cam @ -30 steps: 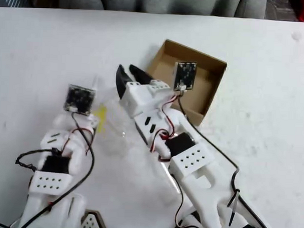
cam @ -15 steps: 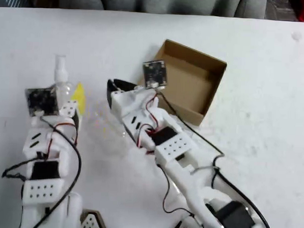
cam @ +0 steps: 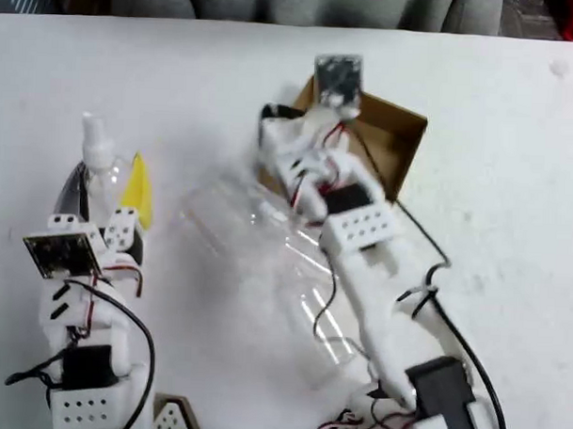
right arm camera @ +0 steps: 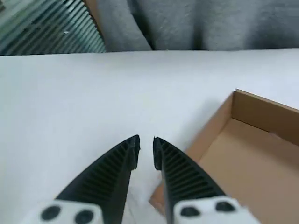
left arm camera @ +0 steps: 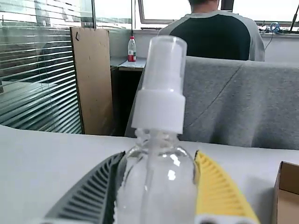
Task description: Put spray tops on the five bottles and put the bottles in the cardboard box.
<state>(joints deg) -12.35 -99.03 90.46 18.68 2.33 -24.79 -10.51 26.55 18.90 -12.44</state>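
A clear bottle [cam: 101,175] with a white spray top [cam: 94,137] stands upright at the left of the table, with my left gripper [cam: 109,166] shut on it. In the left wrist view the bottle [left arm camera: 156,186] and its spray top [left arm camera: 161,88] sit between the black and yellow fingers of the left gripper [left arm camera: 159,158]. The cardboard box [cam: 387,152] lies open at the far middle. My right gripper [cam: 269,115] hovers just off the box's left corner. In the right wrist view its black fingers are nearly together, so the right gripper [right arm camera: 145,142] holds nothing, with the box [right arm camera: 243,154] beside it.
The right arm [cam: 361,236] stretches diagonally from the near edge up to the box. The box's left wall [left arm camera: 287,191] shows in the left wrist view. White tabletop [cam: 495,184] lies open to the right of the box and along the far side.
My left gripper drew back to the left with the bottle in it. My right gripper swung from the table's middle toward the far side, up to the box's left corner.
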